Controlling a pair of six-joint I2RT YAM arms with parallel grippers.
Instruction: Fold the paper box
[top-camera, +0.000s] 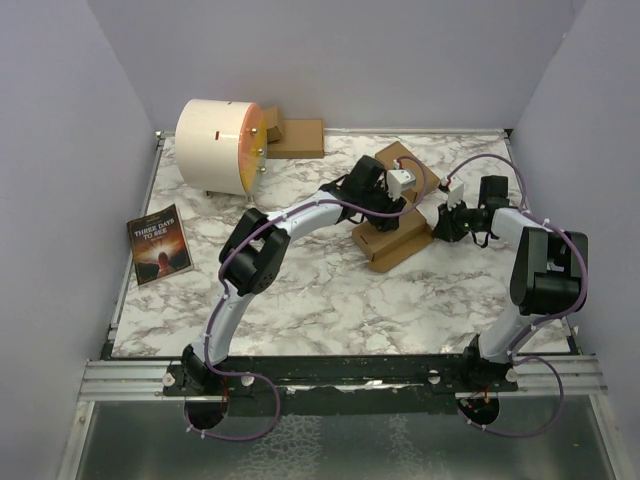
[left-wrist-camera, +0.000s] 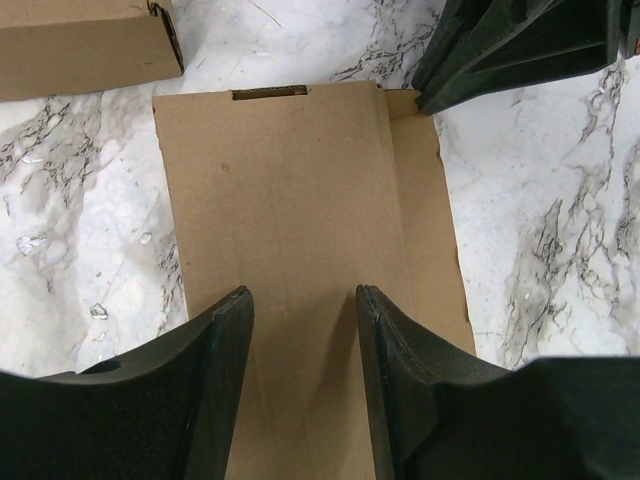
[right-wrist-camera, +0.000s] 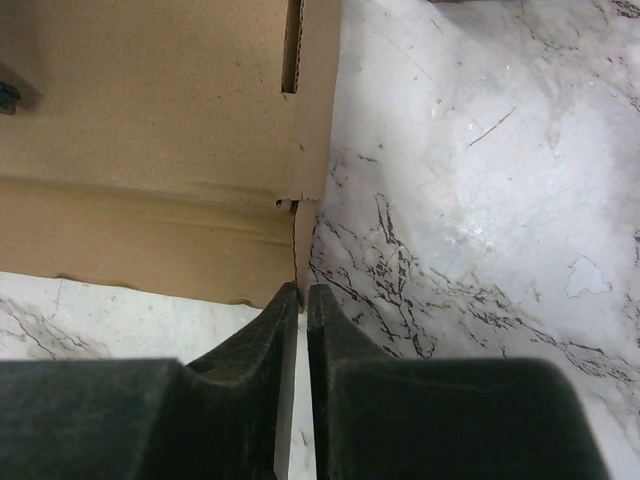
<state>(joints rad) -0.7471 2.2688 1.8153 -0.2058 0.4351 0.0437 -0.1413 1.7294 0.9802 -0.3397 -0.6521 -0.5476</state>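
The paper box (top-camera: 395, 240) stands mostly folded into shape on the marbled desk (top-camera: 330, 290), about mid-desk between the two arms, with a second brown carton (left-wrist-camera: 80, 45) just beyond its far corner. The left fingers (left-wrist-camera: 225, 340) stand released, spread apart over the broad middle panel and gripping nothing; whether they press on the cardboard I cannot tell. The right fingers (right-wrist-camera: 270, 340) are drawn almost together at the corner of the narrow side flap (left-wrist-camera: 425, 200), and the flap's thin edge appears to be nipped between their tips. The step in hand looks like raising this side flap along its crease while the panel is held down. The next move calls for a firm pinch and a steady upward swing about the crease, with the left arm pinning the panel so the box does not slide.
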